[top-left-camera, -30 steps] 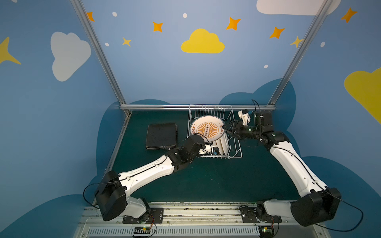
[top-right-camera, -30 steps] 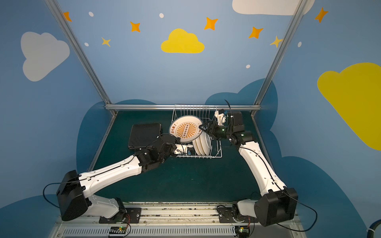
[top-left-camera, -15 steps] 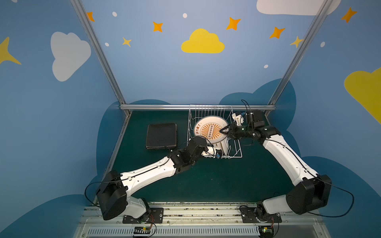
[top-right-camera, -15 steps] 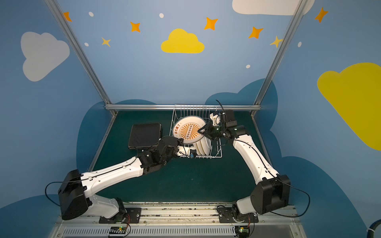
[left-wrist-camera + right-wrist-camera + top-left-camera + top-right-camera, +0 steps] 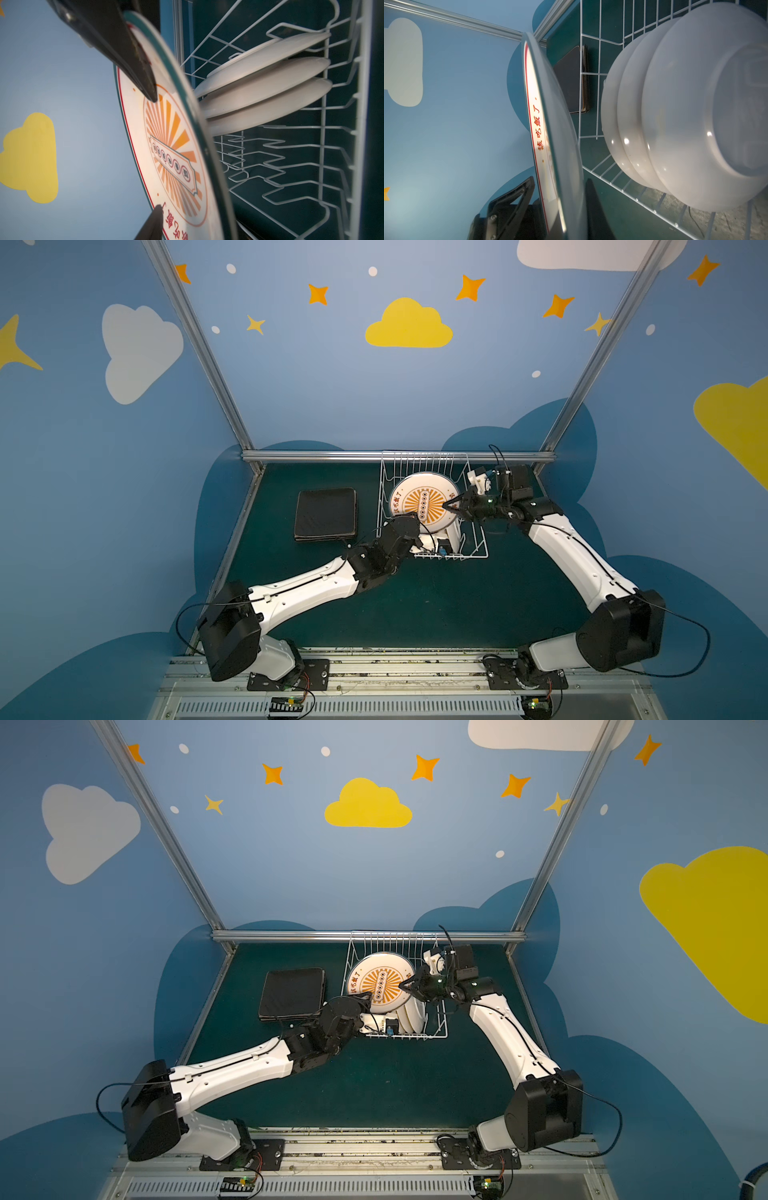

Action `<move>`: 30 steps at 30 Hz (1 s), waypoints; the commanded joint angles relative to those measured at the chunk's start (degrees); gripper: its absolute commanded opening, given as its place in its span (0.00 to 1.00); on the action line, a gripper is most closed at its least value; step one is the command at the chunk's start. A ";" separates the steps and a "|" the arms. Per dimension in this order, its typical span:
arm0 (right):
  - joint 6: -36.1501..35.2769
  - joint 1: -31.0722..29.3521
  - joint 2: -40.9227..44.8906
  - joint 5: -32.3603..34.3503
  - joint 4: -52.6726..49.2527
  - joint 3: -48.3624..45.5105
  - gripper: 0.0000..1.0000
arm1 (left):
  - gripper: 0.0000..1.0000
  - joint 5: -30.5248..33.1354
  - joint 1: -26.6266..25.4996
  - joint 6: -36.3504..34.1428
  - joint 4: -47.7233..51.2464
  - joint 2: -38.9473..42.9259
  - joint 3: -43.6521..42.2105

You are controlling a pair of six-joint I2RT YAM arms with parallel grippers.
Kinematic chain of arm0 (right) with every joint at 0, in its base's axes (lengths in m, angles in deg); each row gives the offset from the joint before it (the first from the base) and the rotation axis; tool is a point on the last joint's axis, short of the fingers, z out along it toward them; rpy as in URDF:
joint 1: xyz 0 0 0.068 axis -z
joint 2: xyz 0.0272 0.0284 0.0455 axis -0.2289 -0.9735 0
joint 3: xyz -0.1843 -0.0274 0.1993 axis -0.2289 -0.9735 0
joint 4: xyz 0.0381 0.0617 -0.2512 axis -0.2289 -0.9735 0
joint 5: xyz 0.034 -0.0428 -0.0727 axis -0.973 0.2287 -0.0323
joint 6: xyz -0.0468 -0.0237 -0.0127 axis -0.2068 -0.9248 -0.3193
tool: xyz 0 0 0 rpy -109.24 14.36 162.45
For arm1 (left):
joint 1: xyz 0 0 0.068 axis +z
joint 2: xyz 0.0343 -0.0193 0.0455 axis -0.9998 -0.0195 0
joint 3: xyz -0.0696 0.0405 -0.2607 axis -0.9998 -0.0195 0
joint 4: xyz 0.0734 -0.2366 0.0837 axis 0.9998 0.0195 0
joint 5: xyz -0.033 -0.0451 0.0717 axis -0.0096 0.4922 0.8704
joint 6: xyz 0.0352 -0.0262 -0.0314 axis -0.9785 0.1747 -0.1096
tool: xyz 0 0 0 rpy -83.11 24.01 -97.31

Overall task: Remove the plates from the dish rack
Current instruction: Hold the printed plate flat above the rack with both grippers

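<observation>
A round white plate [image 5: 424,506] [image 5: 380,982] with an orange sunburst hangs tilted over the white wire dish rack [image 5: 473,549] [image 5: 436,1029]. My right gripper [image 5: 451,504] [image 5: 558,187] is shut on its right rim, one finger on each face. My left gripper [image 5: 415,517] [image 5: 368,996] is at the lower left rim, jaws open on either side; only one finger [image 5: 155,216] shows. Three white plates [image 5: 451,535] [image 5: 266,83] [image 5: 675,104] lean together in the rack. A stack of black-backed square plates [image 5: 326,514] [image 5: 292,994] lies face down left of the rack.
The rack stands on a dark green mat [image 5: 415,605] against the back aluminium rail [image 5: 311,456]. Sloping frame posts [image 5: 199,348] and blue walls close in both sides. The left arm's wrist leans over the rack's front left corner.
My right gripper has reached in from the right and shut on the lifted plate's rim. My left gripper, shut on that plate before, has opened its jaws.
</observation>
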 commanded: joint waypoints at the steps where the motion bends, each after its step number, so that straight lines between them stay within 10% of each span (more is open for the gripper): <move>1: 1.87 0.77 3.47 -2.45 5.65 -0.85 0.00 | 0.71 2.06 0.21 1.35 -2.89 -0.61 0.25; 7: 3.21 2.25 6.97 -0.99 10.61 -4.37 0.00 | 0.99 2.06 0.32 6.77 -2.85 0.75 0.49; 18: 3.86 2.98 12.17 2.49 16.83 -9.53 0.00 | 0.99 -12.35 3.94 33.22 3.36 11.91 1.82; 30: 1.51 2.97 14.08 1.91 18.20 -11.28 0.00 | 0.99 -41.60 24.64 72.13 8.30 20.69 3.76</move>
